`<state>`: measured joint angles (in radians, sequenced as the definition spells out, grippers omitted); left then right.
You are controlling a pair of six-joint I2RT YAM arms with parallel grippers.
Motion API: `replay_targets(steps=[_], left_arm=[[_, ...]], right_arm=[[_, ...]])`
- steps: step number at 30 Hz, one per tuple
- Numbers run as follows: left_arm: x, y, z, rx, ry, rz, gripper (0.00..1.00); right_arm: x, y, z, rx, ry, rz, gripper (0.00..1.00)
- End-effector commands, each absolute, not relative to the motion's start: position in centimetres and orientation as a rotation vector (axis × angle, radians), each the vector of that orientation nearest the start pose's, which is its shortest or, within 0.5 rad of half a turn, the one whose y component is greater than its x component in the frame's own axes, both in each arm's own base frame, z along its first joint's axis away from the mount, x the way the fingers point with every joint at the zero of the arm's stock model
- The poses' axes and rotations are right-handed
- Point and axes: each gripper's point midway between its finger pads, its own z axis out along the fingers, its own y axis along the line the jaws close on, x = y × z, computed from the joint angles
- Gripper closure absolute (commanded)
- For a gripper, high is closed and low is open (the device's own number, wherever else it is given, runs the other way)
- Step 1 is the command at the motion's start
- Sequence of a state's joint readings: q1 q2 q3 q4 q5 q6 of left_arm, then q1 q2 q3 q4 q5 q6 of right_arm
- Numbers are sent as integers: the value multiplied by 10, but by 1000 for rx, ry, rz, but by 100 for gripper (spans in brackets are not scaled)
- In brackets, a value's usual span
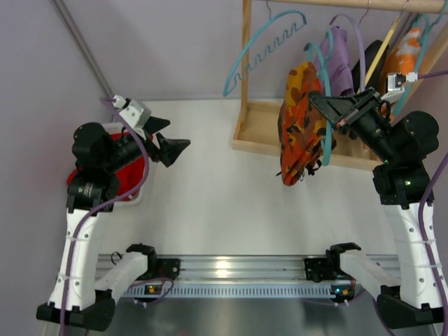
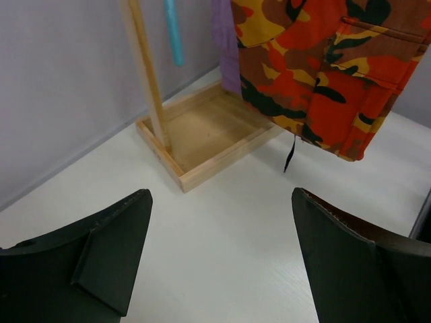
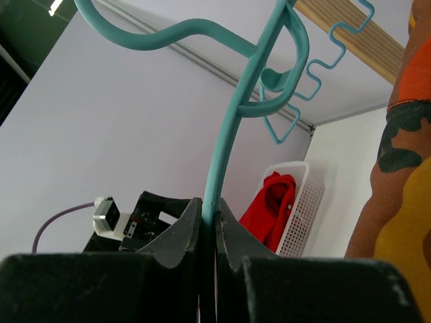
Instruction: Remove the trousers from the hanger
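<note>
Purple cloth [image 1: 341,63] nxt to trousers [image 1: 301,119]

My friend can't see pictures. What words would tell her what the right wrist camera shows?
The right gripper has its jaws shut on a thin teal hanger that rises and curves overhead. The camouflage trousers fill the right edge, and behind sits a white basket holding red cloth.

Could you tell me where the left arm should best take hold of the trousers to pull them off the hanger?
Probably the trousers' hanging lower edge, approached from the left with the open left tool. That end droops free below the hanger, which the right tool clamps, so nothing pins it.
</note>
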<state>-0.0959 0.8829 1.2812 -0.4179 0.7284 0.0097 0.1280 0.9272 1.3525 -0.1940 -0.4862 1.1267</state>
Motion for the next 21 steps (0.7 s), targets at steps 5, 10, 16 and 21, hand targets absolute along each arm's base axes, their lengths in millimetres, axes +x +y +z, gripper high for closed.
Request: replay_targets(steps=[5,10,16,21], left_arm=[[265,-223,431,822,1360,-604,11],[264,-289,437,775,1326,-673,12],[220,-360,408,867,1217,-697,3],[207,-399,383,862,1213,-742,1]], right_arm=[[216,130,559,263,1259,1325,100],[221,125,554,344,1256,1344,100],[218,123,570,358,1212,1372,100],[218,118,576,392,1199,1363,100]])
